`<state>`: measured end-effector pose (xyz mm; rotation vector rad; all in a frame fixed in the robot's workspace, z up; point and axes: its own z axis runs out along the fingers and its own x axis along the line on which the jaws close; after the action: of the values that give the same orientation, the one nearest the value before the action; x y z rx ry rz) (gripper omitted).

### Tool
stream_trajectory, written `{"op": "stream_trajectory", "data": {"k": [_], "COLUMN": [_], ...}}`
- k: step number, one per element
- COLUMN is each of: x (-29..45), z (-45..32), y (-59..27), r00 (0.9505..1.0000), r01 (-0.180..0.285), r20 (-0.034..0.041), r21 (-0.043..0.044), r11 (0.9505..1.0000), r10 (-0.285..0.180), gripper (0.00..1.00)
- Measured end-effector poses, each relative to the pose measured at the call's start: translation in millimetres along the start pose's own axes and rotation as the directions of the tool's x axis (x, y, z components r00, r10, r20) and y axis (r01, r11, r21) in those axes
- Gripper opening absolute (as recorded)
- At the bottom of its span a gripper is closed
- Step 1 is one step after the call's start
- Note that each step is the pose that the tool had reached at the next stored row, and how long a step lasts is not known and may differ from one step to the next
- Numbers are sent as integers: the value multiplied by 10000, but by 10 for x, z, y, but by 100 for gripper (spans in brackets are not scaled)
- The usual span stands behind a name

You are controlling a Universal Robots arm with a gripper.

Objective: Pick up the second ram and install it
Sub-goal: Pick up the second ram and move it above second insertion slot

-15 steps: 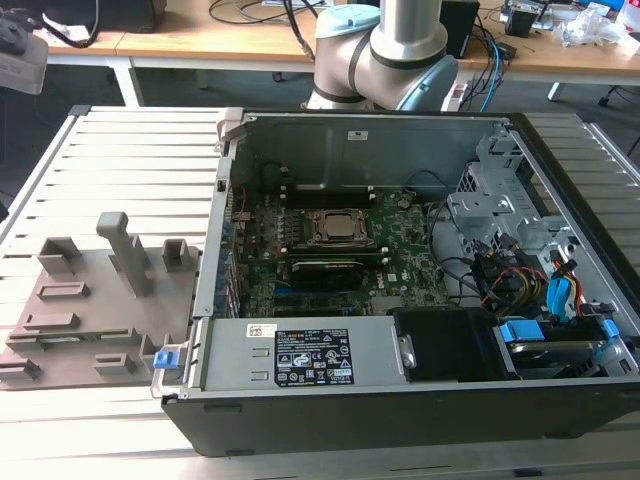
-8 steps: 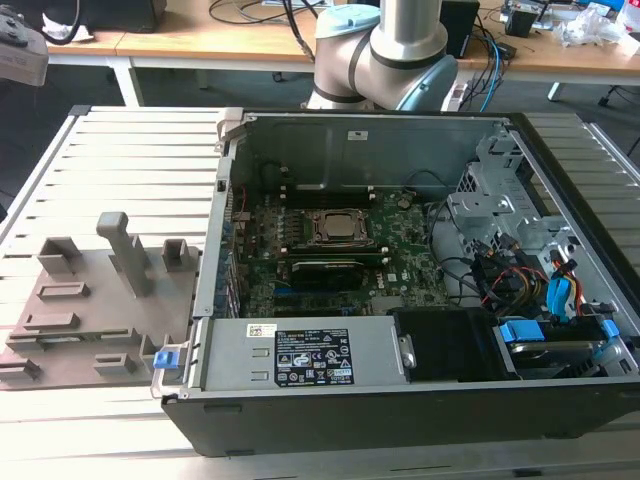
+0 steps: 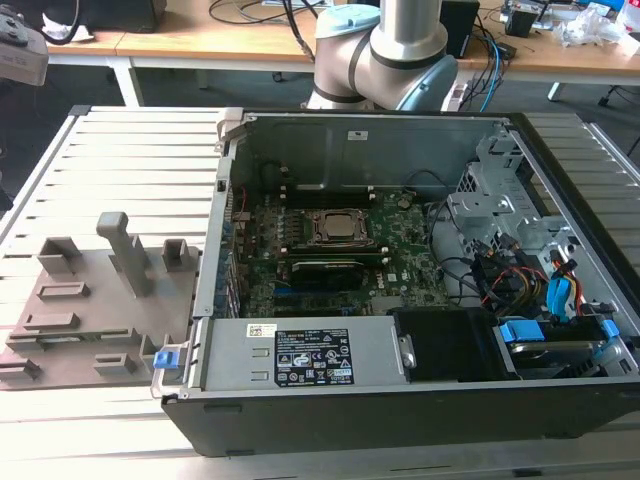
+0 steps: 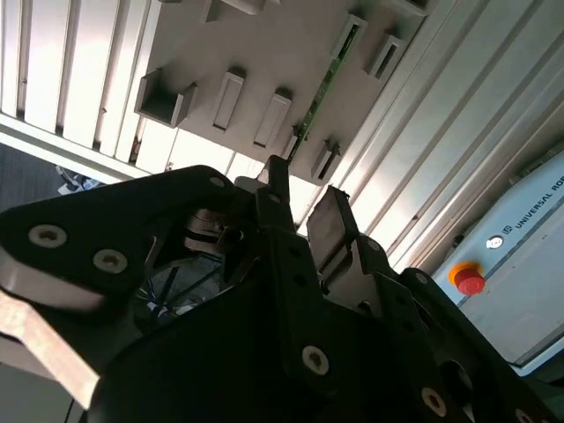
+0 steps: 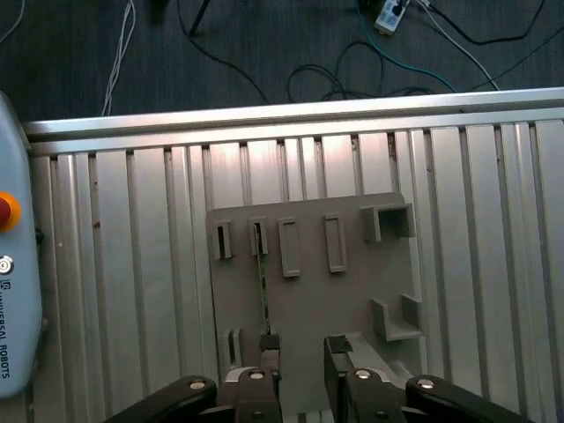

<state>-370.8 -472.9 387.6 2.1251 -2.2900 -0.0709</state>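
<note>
The second ram [image 5: 262, 282] is seated edge-on in the holder tray [image 5: 352, 300], near the spread gripper [image 5: 304, 349]. It is judged light, stiff and probably fragile, best pinched across its flat faces.

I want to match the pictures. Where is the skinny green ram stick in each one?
First wrist view: the second ram stands on edge in the grey holder tray, just ahead of the open pincer.
Second wrist view: the second ram slants across the tray, beyond the pincer.
Exterior view: too thin to pick out; the tray lies at the exterior view's left.
Shared landmark: the grey holder tray.
</note>
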Motion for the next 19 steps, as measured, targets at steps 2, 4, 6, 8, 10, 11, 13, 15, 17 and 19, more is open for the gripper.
{"op": "stream_trajectory", "data": {"k": [2, 4, 6, 8, 10, 11, 13, 15, 17, 19], "x": [0, 2, 5, 6, 7, 7, 9, 9, 10, 10], "z": [0, 0, 4, 43, 62, 76, 108, 126, 151, 167], "y": [0, 0, -1, -2, -4, -4, -6, -6, -8, -9], "r00": [10000, 10000, 10000, 10000, 10000, 10000, 10000, 10000, 10000, 10000], "r01": [0, 0, 0, 1, 5, 7, 9, 8, 8, 9], "r20": [3, 3, 3, 2, 2, 1, 1, 2, -10, -15], "r21": [0, 0, 0, 0, 0, 0, 0, 0, 0, 1], "r11": [10000, 10000, 10000, 10000, 10000, 10000, 10000, 10000, 10000, 10000], "r10": [0, 0, 0, -1, -5, -7, -9, -8, -8, -9], "gripper": [36, 36, 36, 36, 36, 36, 36, 36, 36, 36]}}
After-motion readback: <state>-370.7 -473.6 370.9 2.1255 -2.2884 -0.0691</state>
